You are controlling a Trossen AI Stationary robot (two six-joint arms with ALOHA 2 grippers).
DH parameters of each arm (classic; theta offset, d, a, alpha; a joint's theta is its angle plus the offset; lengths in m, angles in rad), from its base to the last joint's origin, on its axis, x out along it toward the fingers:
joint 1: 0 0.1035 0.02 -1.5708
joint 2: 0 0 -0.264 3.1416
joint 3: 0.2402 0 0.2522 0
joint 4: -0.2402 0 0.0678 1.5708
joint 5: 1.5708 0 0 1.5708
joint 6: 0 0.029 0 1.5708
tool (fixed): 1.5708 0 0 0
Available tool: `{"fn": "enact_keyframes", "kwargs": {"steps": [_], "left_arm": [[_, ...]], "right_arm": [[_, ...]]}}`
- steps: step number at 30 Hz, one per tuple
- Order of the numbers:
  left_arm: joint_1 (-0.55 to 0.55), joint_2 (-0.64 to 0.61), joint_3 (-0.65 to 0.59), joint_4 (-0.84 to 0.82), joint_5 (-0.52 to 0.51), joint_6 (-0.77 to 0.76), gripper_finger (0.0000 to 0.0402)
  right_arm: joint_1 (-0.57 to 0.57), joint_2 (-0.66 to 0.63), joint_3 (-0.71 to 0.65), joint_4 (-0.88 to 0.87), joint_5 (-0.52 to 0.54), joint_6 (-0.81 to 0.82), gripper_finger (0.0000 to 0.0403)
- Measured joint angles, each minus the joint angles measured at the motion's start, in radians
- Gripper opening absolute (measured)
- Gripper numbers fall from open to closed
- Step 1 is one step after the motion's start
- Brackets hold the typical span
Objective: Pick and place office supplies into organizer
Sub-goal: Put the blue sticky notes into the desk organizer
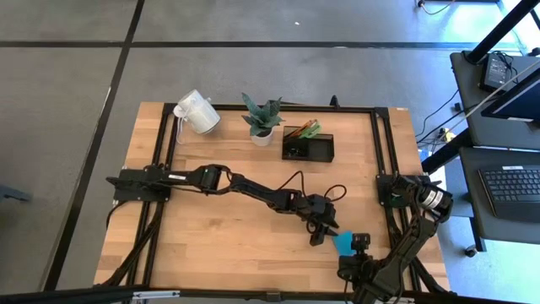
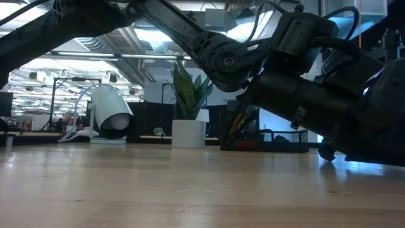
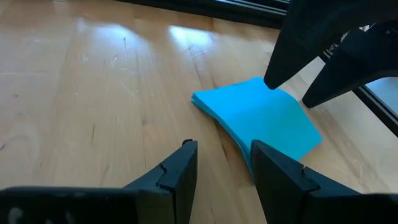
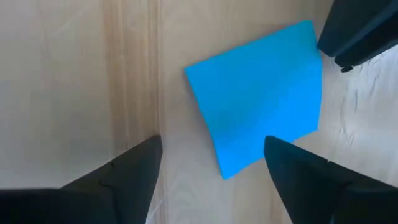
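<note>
Sticky-note pad [image 4: 258, 93] lies flat on tabletop [image 1: 211, 236], skewed to the edges. Right hand [image 4: 211, 165] wide open over it, empty. Left hand [image 3: 224, 165] open beside it, empty.

a robotics lab: wooden table [image 1: 219, 228] on concrete floor, side desk with keyboard [image 1: 513, 187], open-ceiling hall behind.

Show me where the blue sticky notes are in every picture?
High view: the blue square sticky-note pad lies on the wooden table near its front edge, right of centre.
Low view: not visible; dark arms fill that side.
Left wrist view: right of centre, past the left tool.
Right wrist view: upper centre, above the right tool.
Shared landmark: the left tool beside the pad.
</note>
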Motion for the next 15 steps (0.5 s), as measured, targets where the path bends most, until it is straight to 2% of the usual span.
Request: {"fn": "enact_keyframes", "kwargs": {"steps": [4, 15], "left_arm": [[0.000, 0.000, 0.000, -0.005, 0.000, 0.000, 0.0141], [0.000, 0.000, 0.000, -0.008, 0.000, -0.001, 0.0141]], "right_arm": [[0.001, 0.001, 0.000, -0.003, 0.020, 0.002, 0.0288], [-0.001, 0.012, -0.011, -0.106, 0.168, 0.005, 0.0288]]}}
